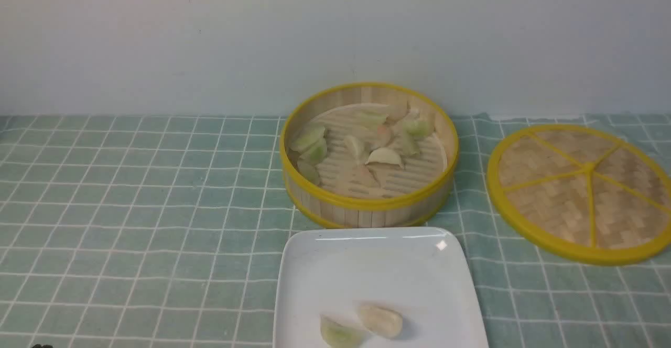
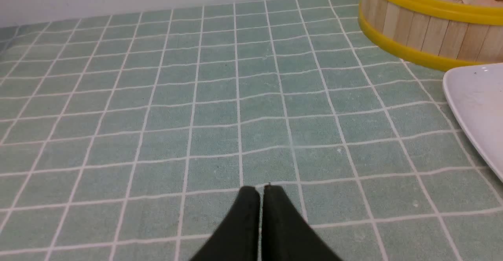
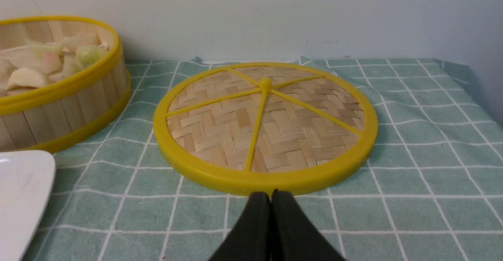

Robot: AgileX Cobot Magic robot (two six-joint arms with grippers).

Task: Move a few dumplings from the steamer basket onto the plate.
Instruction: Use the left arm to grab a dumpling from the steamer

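Green checked tablecloth [image 1: 131,206] against a pale wall [image 1: 209,33].

Front view: steamer basket [image 1: 367,209] uncovered, dumplings [image 1: 385,155] heaped on its slatted floor. White square plate [image 1: 367,264] just in front of the basket, already carrying a cream dumpling [image 1: 380,321] and a pale green dumpling [image 1: 338,333] side by side. Woven lid [image 1: 576,191] flat to the basket's right. No gripper seen here.

Left wrist view: left gripper [image 2: 261,188] pressed together, empty, low over bare cloth left of the basket.

Right wrist view: right gripper [image 3: 271,194] likewise pressed together, empty, right of the basket, at the lid's near edge.

Probably between picks. For another: spread the jaws before dipping past the basket's wall, choose a loose dumpling near its middle, pinch softly, lift clear, set down on bare plate.
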